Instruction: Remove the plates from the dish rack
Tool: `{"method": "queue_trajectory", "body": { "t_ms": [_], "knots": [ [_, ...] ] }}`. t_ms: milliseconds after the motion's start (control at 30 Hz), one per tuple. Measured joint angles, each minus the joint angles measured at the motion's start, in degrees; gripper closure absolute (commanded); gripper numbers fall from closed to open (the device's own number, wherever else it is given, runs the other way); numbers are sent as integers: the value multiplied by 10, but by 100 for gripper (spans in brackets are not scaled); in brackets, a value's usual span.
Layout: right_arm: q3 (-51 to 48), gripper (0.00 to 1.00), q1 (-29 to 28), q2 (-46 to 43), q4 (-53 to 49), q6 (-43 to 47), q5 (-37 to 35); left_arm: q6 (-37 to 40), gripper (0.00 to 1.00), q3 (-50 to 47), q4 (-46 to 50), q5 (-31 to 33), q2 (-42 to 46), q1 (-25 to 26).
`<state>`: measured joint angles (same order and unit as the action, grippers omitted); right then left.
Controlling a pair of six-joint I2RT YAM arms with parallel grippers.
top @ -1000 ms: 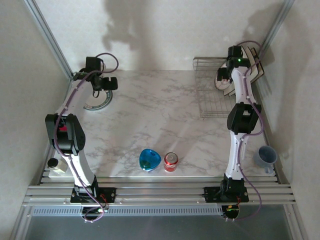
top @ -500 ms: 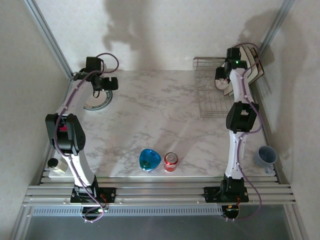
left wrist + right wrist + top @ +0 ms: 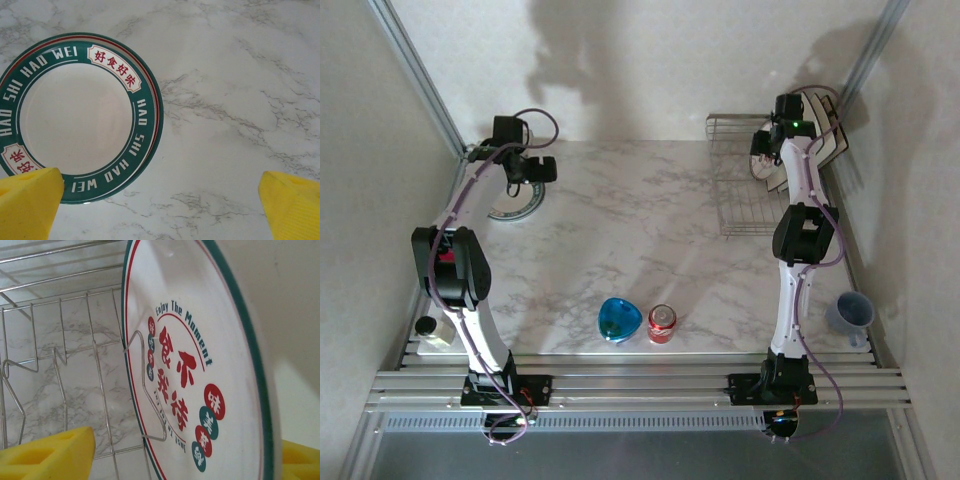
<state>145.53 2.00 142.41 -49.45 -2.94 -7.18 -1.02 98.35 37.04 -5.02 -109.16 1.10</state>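
Note:
A round white plate (image 3: 200, 365) with red characters and a green rim stands on edge in the silver wire dish rack (image 3: 735, 205) at the back right. My right gripper (image 3: 172, 460) straddles it, one yellow finger (image 3: 45, 455) left of the rim with a gap, the other (image 3: 300, 460) behind its back; the jaws are open. In the top view that gripper (image 3: 772, 150) is over the rack, with cream square plates (image 3: 825, 135) leaning behind it. Another green-rimmed plate (image 3: 80, 115) lies flat on the marble at the far left (image 3: 515, 205). My left gripper (image 3: 160, 210) hangs wide open and empty beside it.
A glossy blue bowl (image 3: 619, 319) and a red can (image 3: 662, 323) stand near the front middle. A grey-blue mug (image 3: 851, 312) sits at the front right, a small jar (image 3: 432, 330) at the front left. Walls close in behind the rack and on both sides.
My right gripper's jaws have narrowed around the upright plate and the wrist has shifted slightly over the rack. The left arm has stayed still.

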Motion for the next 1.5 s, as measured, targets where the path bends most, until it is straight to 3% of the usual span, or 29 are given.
{"method": "queue_trajectory", "body": {
  "t_ms": [367,467,900,1033,1500],
  "knots": [
    [-5,52,0,9,62,-8,-36,0,0,0,-5,-2,-5,0],
    [-7,65,0,9,73,-7,-44,0,0,0,-6,-2,-6,0],
    [-7,94,-3,9,89,7,-78,2,0,0,-8,-2,-24,0],
    [-7,100,-3,9,90,7,-81,2,0,0,-8,-2,-24,0],
    [-7,100,-15,2,85,26,-100,2,0,0,-7,-4,-24,9]
  ]
}}
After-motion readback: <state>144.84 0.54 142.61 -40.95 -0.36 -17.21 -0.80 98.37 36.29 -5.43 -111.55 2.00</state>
